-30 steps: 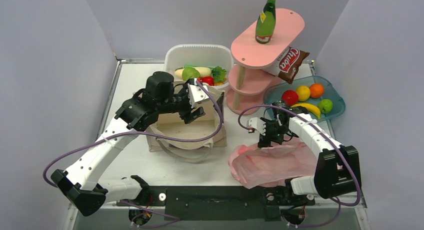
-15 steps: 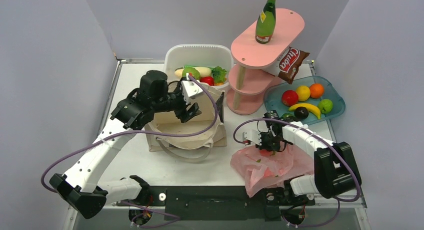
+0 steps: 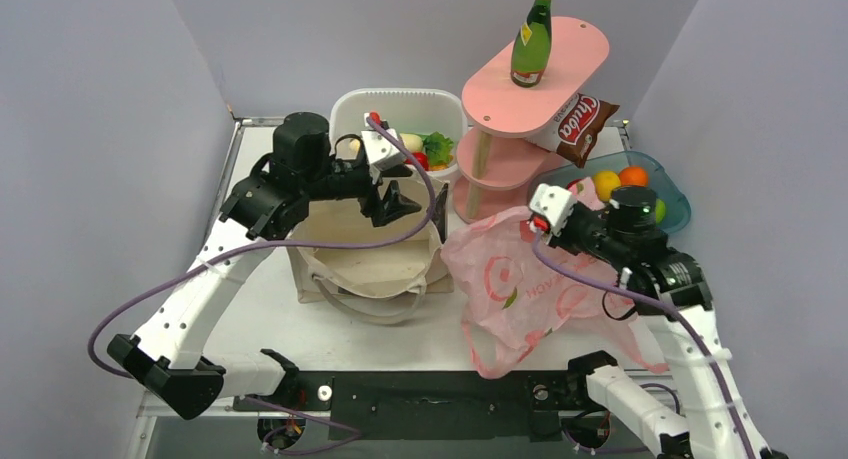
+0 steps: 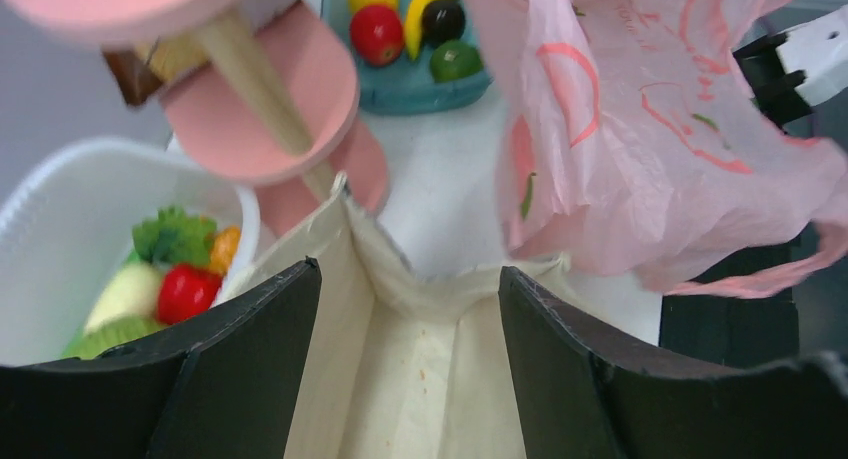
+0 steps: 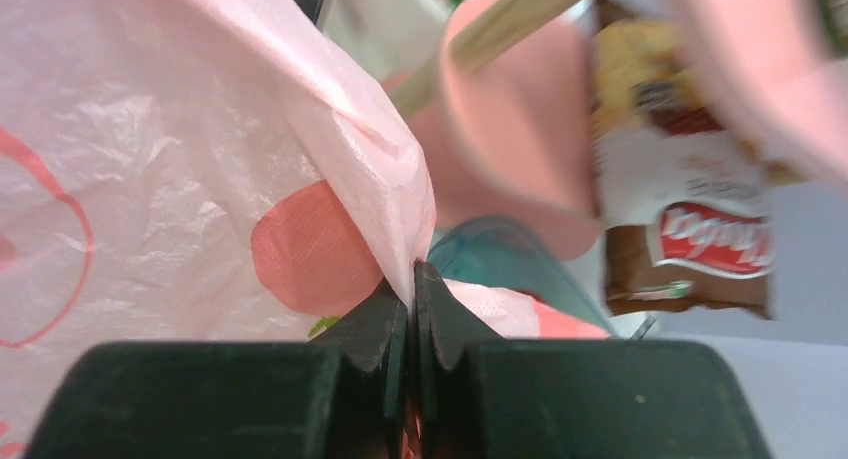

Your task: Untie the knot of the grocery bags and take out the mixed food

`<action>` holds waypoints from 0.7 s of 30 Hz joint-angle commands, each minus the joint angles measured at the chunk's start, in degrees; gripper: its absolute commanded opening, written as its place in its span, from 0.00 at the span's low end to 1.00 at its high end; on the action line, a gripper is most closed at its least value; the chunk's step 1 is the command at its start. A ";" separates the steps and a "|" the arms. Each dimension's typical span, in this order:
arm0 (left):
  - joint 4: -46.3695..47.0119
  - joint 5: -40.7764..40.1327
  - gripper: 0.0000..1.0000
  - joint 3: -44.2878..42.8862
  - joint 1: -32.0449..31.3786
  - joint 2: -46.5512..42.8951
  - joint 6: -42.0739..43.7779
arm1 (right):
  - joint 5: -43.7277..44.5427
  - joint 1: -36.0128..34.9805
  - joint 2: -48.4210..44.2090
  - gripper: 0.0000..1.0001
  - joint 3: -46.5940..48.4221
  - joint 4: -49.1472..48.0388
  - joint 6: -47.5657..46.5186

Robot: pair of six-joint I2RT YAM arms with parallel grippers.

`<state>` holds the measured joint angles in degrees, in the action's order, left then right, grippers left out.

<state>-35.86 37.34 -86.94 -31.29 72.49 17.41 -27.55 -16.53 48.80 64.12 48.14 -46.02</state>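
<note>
The pink plastic bag (image 3: 520,289) hangs lifted off the table, pinched at its top edge by my right gripper (image 3: 534,222), which is shut on a fold of it (image 5: 412,269). The beige canvas tote (image 3: 365,259) stands open at the centre left. Over its far rim my left gripper (image 3: 398,197) is open, and only cream tote fabric (image 4: 420,379) lies between its fingers (image 4: 250,359). A leafy green (image 3: 437,147) and a white radish (image 3: 410,141) lie in the white basin (image 3: 400,104). The green bottle (image 3: 531,44) and the crisp packet (image 3: 585,129) are on the pink shelf (image 3: 560,64).
A blue tray (image 3: 675,214) of fruit sits at the back right, behind the right arm. The pink shelf's post and lower tier (image 3: 500,169) stand between the basin and the tray. Grey walls close in the sides and back.
The right gripper shut on the pink bag and lifted it up and back off the table. The left gripper rose slightly toward the basin, staying open.
</note>
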 commanded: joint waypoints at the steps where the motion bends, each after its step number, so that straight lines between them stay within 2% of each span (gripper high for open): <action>1: 1.07 2.16 0.65 -7.54 -6.88 1.78 4.70 | -5.62 0.19 -2.88 0.00 10.84 -3.02 14.49; 3: 2.47 -1.17 0.66 -8.61 -10.34 2.37 5.55 | -6.87 0.19 -3.07 0.00 15.47 -4.93 19.25; 6: 10.76 -4.20 0.71 -9.06 -14.50 3.10 1.72 | -9.86 -0.26 -2.55 0.00 19.13 -10.15 26.77; 7: 12.10 -3.48 0.80 -9.31 -15.07 3.82 1.03 | -11.44 -0.48 -2.12 0.00 19.78 -11.57 31.03; 8: 13.59 -2.83 0.82 -10.60 -16.14 4.47 0.56 | -12.72 -1.21 -1.90 0.00 19.74 -14.04 32.90; 14: 17.89 -1.61 0.84 -16.94 -20.75 11.47 -4.70 | -14.83 -6.40 0.17 0.00 16.21 -24.70 46.46; 18: 23.61 -6.21 0.84 -15.43 -22.64 11.93 -5.58 | -14.72 -10.76 1.40 0.00 15.23 -28.89 49.74; 21: 20.27 -5.47 0.88 -16.96 -24.46 12.78 -2.81 | -14.76 -13.90 2.58 0.00 15.45 -30.67 50.04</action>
<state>-18.94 33.19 -101.41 -53.82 85.23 14.04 -40.53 -27.14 50.09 79.61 25.41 -0.93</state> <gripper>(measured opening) 0.854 0.004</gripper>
